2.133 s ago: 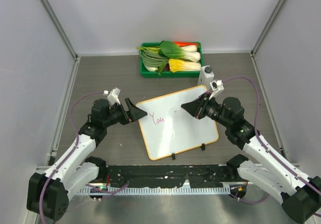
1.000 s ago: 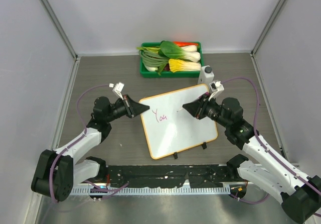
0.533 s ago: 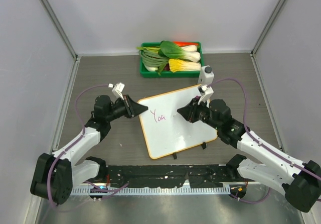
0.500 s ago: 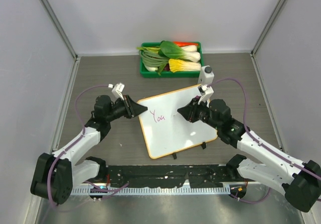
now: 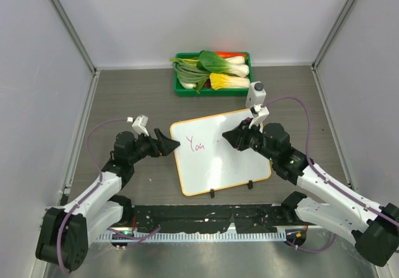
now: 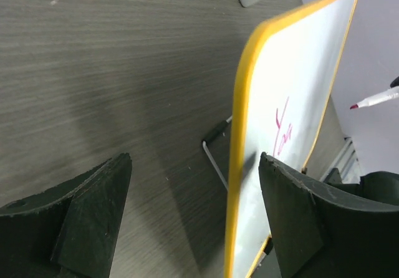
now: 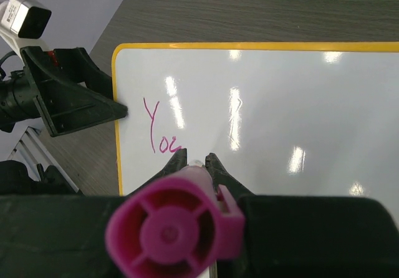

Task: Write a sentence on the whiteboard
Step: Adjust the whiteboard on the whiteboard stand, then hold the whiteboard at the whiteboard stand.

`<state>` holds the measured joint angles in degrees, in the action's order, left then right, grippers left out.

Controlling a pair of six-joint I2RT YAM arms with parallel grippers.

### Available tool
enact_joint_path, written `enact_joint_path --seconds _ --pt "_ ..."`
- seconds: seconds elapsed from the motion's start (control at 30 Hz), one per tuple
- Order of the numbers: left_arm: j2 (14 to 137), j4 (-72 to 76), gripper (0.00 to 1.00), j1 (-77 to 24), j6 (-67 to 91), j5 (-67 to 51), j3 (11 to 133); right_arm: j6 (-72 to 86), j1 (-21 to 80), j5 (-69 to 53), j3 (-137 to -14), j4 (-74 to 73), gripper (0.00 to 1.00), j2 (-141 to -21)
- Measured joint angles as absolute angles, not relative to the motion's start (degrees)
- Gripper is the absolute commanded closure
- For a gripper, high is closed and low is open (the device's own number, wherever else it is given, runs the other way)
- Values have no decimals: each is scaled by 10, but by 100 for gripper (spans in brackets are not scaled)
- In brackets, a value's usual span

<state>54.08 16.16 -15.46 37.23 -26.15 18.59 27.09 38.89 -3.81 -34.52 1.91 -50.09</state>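
Note:
The whiteboard (image 5: 221, 162) with its orange rim stands propped at mid-table. On its left part are pink letters reading "You" (image 5: 197, 145), the sentence as it shows. My left gripper (image 5: 171, 143) is open at the board's left edge. In the left wrist view that rim (image 6: 239, 141) runs between the spread fingers (image 6: 93, 209), touching neither. My right gripper (image 5: 229, 136) hovers over the board, shut on a pink marker (image 7: 177, 225). The marker tip (image 6: 373, 98) is just right of the letters (image 7: 159, 133), off the surface.
A green tray (image 5: 247, 57) of leafy vegetables sits at the back. A small white block (image 5: 256, 93) stands by the board's far right corner. Black wire feet (image 5: 212, 194) stick out under the board's near edge. Grey walls close in both sides.
My left gripper went from shut on the board's left edge to open, and the left arm drew back and lower. The right gripper with the marker shifted slightly.

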Motion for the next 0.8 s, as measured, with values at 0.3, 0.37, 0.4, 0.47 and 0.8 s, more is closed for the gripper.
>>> enact_joint_path --seconds 0.3,0.37,0.4,0.47,0.8 --pt "515 289 25 -154 466 -311 77 271 389 -37 -347 11 99 -481" --pt "535 330 32 -154 482 -330 65 271 389 -37 -348 10 99 -481" --pt "547 350 34 -154 489 -338 63 271 389 -37 -349 10 99 -481" --pt "570 387 35 -154 497 -353 63 270 389 -37 -350 10 99 -481" --pt "631 449 91 -154 499 -406 88 270 389 -37 -351 10 99 -481"
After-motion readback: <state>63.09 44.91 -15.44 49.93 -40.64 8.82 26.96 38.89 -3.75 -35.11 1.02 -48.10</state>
